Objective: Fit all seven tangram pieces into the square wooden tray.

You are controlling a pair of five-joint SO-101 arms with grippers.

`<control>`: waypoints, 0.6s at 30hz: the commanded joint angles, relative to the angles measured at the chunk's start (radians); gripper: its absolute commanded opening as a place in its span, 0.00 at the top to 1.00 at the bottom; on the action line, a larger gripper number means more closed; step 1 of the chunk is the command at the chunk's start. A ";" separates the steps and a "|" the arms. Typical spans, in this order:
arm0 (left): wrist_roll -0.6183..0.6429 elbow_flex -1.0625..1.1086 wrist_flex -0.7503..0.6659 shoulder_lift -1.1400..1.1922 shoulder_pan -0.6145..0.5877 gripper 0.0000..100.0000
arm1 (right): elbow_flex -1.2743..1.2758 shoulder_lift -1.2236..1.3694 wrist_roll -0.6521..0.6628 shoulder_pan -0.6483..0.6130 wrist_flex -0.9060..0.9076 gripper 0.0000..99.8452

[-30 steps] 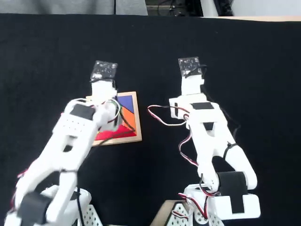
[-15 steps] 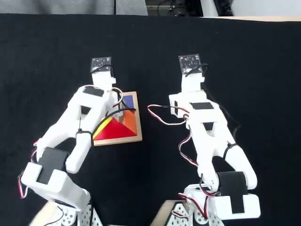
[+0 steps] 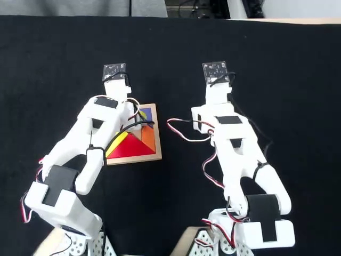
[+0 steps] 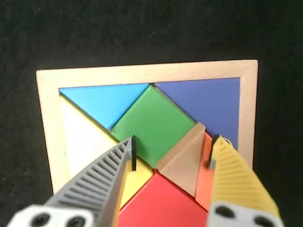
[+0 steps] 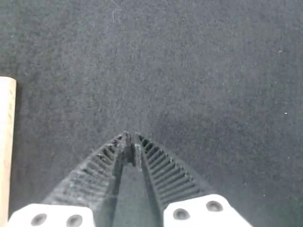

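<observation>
Fingers (image 4: 109, 175) of the left gripper (image 4: 173, 144) stand apart, gripping nothing, right over the tray (image 4: 142, 73). Between the tips sits the brown triangle (image 4: 183, 158), one corner aimed away from the gripper; whether it lies flush with its neighbours I cannot tell. Under the grey finger is the yellow triangle (image 4: 83, 142), under the yellow finger the orange parallelogram (image 4: 203, 182), and closest in, toward the gripper's base, the red triangle (image 4: 161, 205). Just past the tips comes the green square (image 4: 151, 120), touching the brown triangle. Farther out, the light blue triangle (image 4: 106, 99) and the dark blue piece (image 4: 203, 99) run along the tray's far rim, edge to edge with the square. Beyond the rim is black cloth (image 4: 142, 28). Off to that gripper's right, well apart, the right gripper (image 5: 129, 142) has its fingers pressed together on nothing, above bare cloth, with a wooden edge (image 5: 5, 142) near it.
</observation>
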 commanded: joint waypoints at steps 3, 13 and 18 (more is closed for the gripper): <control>0.002 -0.117 0.192 -0.135 -0.096 0.73 | -0.038 -0.036 0.009 0.008 -0.018 0.99; -0.057 0.039 -0.055 -0.130 -0.085 0.74 | -0.038 -0.036 0.009 0.006 -0.018 0.99; -0.057 -0.019 -0.051 -0.029 -0.091 0.74 | -0.036 -0.036 0.009 0.006 -0.018 0.99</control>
